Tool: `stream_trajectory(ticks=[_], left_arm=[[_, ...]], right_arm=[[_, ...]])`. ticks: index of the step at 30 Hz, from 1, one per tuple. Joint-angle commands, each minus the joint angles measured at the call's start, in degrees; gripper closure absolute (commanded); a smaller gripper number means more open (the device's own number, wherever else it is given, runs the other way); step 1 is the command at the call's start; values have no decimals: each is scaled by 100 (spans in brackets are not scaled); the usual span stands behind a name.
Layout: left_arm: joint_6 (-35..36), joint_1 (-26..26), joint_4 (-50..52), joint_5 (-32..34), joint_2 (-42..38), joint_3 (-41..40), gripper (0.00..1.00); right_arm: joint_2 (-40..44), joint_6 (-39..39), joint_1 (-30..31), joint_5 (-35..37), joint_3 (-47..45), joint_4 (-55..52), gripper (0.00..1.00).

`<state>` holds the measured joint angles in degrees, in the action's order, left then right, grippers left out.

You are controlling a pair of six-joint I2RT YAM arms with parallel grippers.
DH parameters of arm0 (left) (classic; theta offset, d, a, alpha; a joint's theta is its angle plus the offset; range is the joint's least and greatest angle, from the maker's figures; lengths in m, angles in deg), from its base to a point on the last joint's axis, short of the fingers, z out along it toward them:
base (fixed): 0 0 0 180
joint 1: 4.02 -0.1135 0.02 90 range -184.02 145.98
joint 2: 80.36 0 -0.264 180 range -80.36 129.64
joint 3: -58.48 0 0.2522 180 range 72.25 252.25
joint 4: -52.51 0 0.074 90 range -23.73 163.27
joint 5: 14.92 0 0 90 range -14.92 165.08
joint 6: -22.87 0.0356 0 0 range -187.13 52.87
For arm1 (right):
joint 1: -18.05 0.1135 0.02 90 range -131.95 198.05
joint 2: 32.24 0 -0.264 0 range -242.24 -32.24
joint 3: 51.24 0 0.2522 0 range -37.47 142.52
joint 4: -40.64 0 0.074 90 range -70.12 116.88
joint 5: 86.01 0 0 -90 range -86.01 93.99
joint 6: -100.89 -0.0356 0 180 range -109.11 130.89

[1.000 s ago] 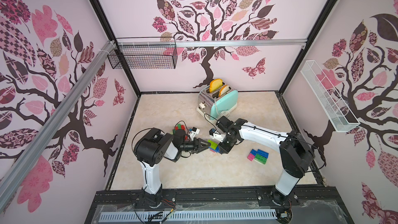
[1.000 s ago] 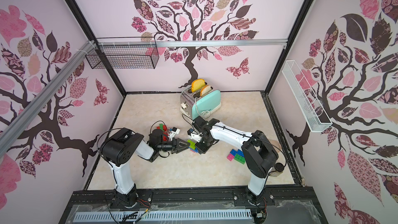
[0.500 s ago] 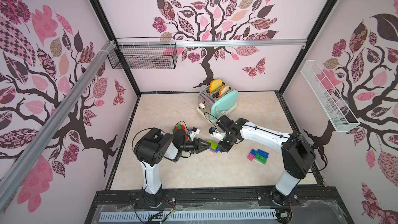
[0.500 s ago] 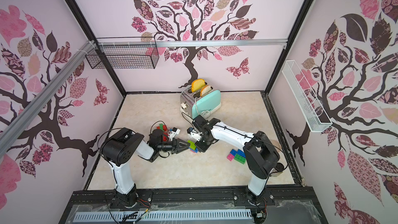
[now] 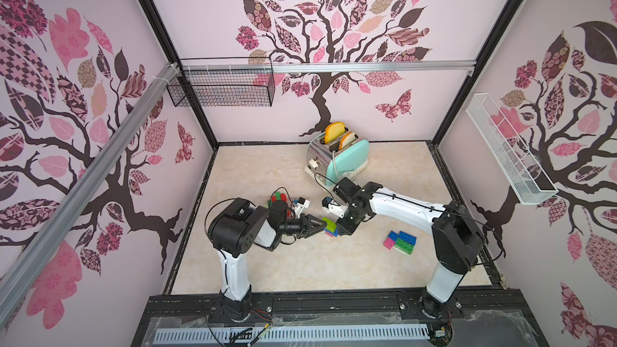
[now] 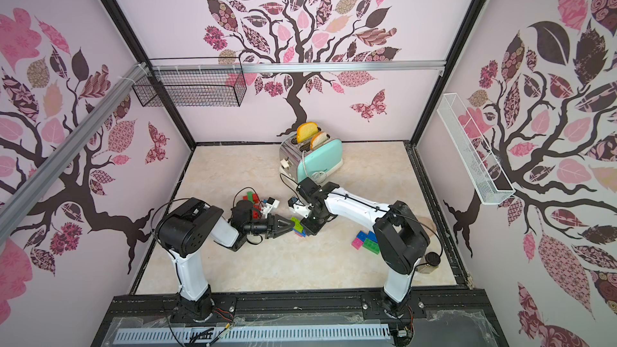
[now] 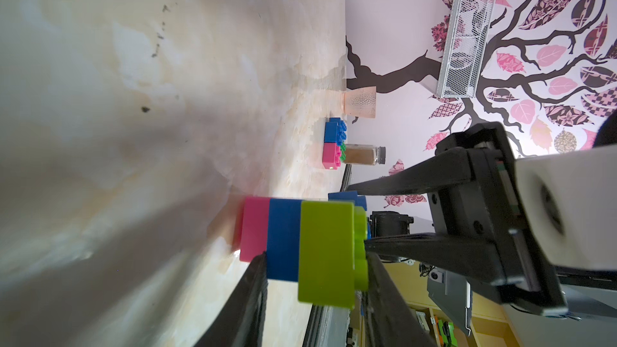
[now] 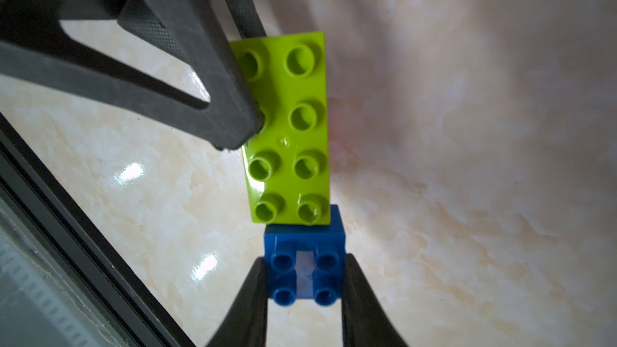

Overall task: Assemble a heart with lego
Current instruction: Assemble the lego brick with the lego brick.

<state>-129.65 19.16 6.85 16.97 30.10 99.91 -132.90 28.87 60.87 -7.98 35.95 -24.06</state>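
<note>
Lego stack [image 7: 283, 235] (pink, blue, lime on top) sits on the table [image 5: 300, 272] right where the two grippers meet nose to nose. Left gripper [image 7: 317, 255] is clamped on it, one finger down on the lime studs, the other low at the pink-blue seam. Right gripper [image 8: 304, 262] is pinched tight on a small blue brick [image 8: 303, 238] butted against the end of the lime brick [image 8: 287, 128]; can't tell if it's seated.

Past the right gripper's far side lies a pink-blue-green brick clump [image 5: 400, 242], then a spice jar [image 7: 364, 155] and a pinkish cup [image 7: 360, 101]. Red and green bricks [image 5: 278, 196] sit behind the left gripper, and a toaster [image 5: 347, 158] with bread [image 5: 335, 131] stands behind the right one.

Tabletop is glossy cream marble-look. The walls [image 5: 217, 11] carry pink tree decals, a black wire basket [image 5: 220, 88] and a white basket [image 5: 507, 155].
</note>
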Motion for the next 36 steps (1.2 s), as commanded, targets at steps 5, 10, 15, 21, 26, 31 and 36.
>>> stream_trajectory(ticks=[5, 10, 15, 21, 26, 31, 36], left_arm=[[121, 9, -87, -57, 57, 49, 60], [127, 9, -86, -69, 72, 47, 60], [120, 11, -91, -67, 90, 63, 60], [128, 11, -98, -78, 97, 47, 60], [133, 11, -126, -83, 116, 24, 60], [77, 11, -268, -81, 186, -11, 60], [29, 11, -366, -86, 224, -19, 60]], right_arm=[[-109, 22, 28, 150, 45, 186, 84], [-84, -14, 50, 14, -88, 393, 84], [160, -68, 121, -107, -404, 713, 84], [383, -319, 207, -191, -804, 1116, 85], [528, -485, 294, 3, -1063, 1431, 85], [416, -582, 305, 231, -989, 1319, 85], [235, -561, 315, 312, -824, 1121, 85]])
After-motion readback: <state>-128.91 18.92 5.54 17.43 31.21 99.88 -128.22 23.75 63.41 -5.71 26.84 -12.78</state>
